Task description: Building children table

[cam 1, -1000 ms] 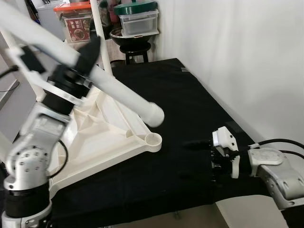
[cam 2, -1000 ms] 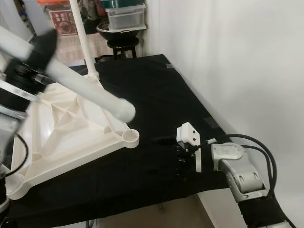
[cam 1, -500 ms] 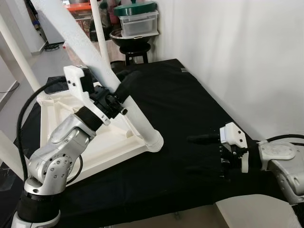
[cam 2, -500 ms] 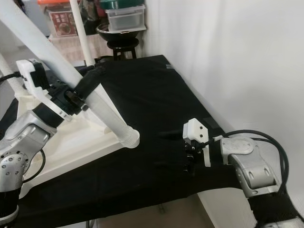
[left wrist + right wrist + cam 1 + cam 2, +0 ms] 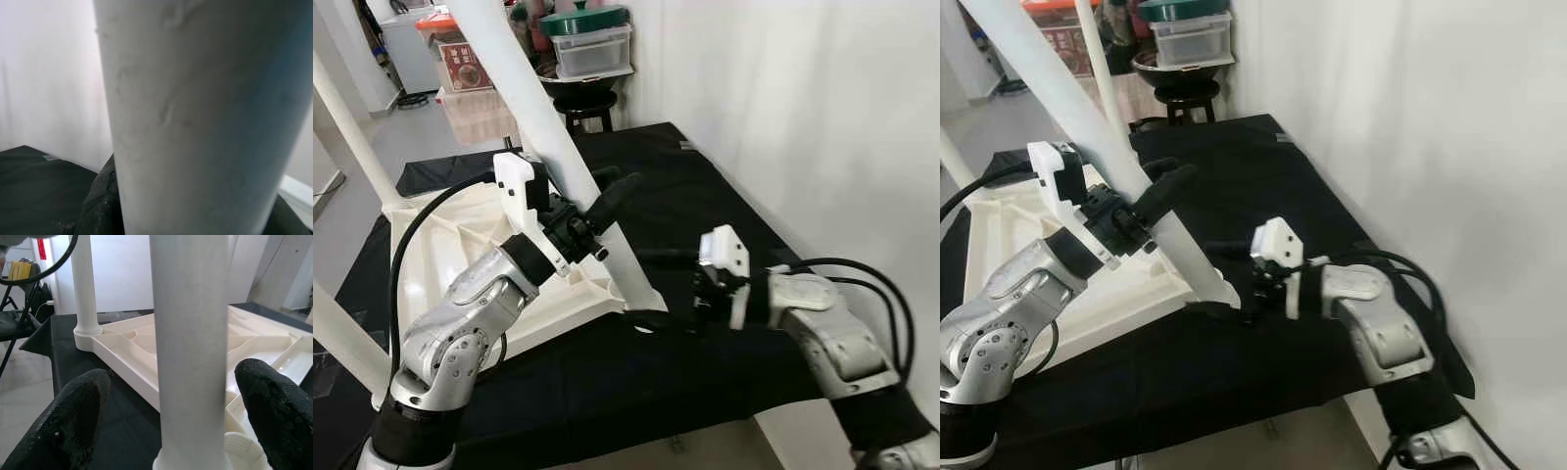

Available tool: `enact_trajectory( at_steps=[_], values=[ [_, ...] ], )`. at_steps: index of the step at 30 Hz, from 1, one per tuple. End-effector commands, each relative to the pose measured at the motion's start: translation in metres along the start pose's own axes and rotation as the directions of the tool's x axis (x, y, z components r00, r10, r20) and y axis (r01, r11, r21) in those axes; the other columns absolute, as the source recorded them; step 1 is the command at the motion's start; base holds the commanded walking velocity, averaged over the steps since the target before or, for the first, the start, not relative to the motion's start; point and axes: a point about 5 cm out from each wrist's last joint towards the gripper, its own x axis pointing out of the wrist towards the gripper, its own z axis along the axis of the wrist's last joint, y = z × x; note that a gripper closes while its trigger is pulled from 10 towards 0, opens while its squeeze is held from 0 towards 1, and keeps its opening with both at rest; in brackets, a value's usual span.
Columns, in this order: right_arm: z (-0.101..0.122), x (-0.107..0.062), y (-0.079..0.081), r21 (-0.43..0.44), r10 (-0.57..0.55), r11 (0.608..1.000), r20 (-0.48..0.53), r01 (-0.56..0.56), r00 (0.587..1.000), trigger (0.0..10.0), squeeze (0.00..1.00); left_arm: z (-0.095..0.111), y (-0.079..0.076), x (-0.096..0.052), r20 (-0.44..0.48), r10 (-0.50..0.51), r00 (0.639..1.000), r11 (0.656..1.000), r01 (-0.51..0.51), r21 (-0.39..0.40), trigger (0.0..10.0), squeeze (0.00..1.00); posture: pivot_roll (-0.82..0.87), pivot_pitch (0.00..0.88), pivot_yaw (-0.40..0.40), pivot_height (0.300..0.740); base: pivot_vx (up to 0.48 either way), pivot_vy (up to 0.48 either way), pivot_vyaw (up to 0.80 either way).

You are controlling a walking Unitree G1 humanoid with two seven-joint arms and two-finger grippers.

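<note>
Since a second ago we have swung the white leg up until its foot meets the corner socket of the upturned tabletop, our left tool clenched on it, our right tool released astride its base, seating left.

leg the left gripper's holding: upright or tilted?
Tilted. The white leg leans up and away toward the robot's left, its foot at the tabletop's near corner socket. The left gripper is clamped on it; the right gripper is open around its base.
</note>
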Motion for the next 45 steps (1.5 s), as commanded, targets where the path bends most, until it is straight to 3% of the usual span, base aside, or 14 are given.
enact_trajectory(
  at_steps=[1,2,8,12,18,19,20,21,41,42,43,44,45],
  values=[
    [-0.002,0.009,0.001,0.007,0.005,1.0,-0.02,-0.005,1.0,10.0,0.0,-0.004,-0.002,0.0,-0.008,-0.007,1.0,1.0,0.007,-0.003,0.0,0.0,-0.07,0.0,0.045,0.74,0.0,0.0,0.0],
    [-0.004,0.024,0.004,0.039,-0.009,0.999,-0.031,0.011,0.999,10.0,0.0,-0.008,-0.006,0.003,-0.017,-0.029,0.999,1.0,0.029,-0.005,0.0,0.0,-0.07,0.0,0.04,0.74,0.0,0.0,0.0],
    [-0.007,0.034,0.004,0.065,-0.037,0.997,-0.052,0.04,0.998,10.0,0.0,-0.011,-0.009,0.005,-0.031,-0.046,0.998,0.999,0.046,0.0,0.0,0.0,-0.07,0.0,0.039,0.74,0.0,0.0,0.0],
    [-0.013,0.05,-0.003,0.106,-0.144,0.982,-0.112,0.156,0.983,10.0,0.0,-0.016,-0.012,0.008,-0.042,-0.064,0.997,0.998,0.065,0.003,0.0,0.0,-0.07,0.0,0.039,0.74,0.0,0.0,0.0],
    [-0.016,0.055,-0.005,0.1,-0.176,0.976,-0.147,0.192,0.973,10.0,0.0,-0.018,-0.013,0.011,-0.048,-0.072,0.996,0.997,0.073,0.011,0.0,0.0,-0.07,0.0,0.039,0.74,0.0,0.0,0.0],
    [-0.019,0.056,-0.004,0.091,-0.173,0.978,-0.165,0.19,0.971,1.2,0.0,-0.018,-0.013,0.011,-0.05,-0.073,0.996,0.997,0.074,0.015,0.0,0.0,-0.07,0.0,0.039,0.74,0.0,0.0,0.0],
    [-0.019,0.056,-0.004,0.091,-0.173,0.978,-0.165,0.19,0.971,1.2,0.0,-0.018,-0.013,0.011,-0.05,-0.073,0.996,0.997,0.074,0.015,0.0,0.0,-0.07,0.0,0.039,0.74,0.0,0.0,0.0],
    [-0.022,0.059,0.0,0.076,-0.167,0.98,-0.185,0.183,0.968,0.0,0.0,-0.019,-0.013,0.012,-0.05,-0.075,0.996,0.997,0.076,0.02,0.0,0.0,-0.07,0.0,0.04,0.74,0.0,0.0,0.0],
    [-0.02,0.068,-0.006,0.07,-0.248,0.963,-0.145,0.26,0.958,0.0,0.0,-0.012,-0.008,0.015,0.025,-0.048,0.999,0.999,0.047,0.013,0.0,0.0,-0.08,0.0,0.041,0.74,0.0,0.0,0.0],
    [-0.02,0.068,-0.007,0.07,-0.255,0.961,-0.141,0.267,0.957,0.0,0.0,-0.01,-0.007,0.015,0.04,-0.036,0.999,0.999,0.036,0.009,4.2,0.0,-0.08,0.0,0.042,0.74,0.0,0.0,0.0],
    [-0.02,0.068,-0.007,0.07,-0.255,0.961,-0.141,0.267,0.957,0.0,0.0,-0.01,-0.007,0.015,0.04,-0.036,0.999,0.999,0.036,0.009,4.2,0.0,-0.08,0.0,0.042,0.74,0.0,0.0,0.0],
    [-0.02,0.067,-0.008,0.071,-0.264,0.959,-0.136,0.276,0.955,0.0,0.0,-0.007,-0.002,0.011,0.077,-0.001,0.997,0.999,0.004,-0.04,10.0,1.0,-0.08,0.0,0.045,0.74,0.0,0.0,0.0],
    [-0.021,0.067,-0.008,0.073,-0.27,0.957,-0.134,0.281,0.954,0.0,0.0,-0.004,0.002,0.009,0.1,0.023,0.995,0.997,-0.015,-0.075,10.0,1.0,-0.08,0.0,0.045,0.74,0.0,0.0,0.0]
  ],
)
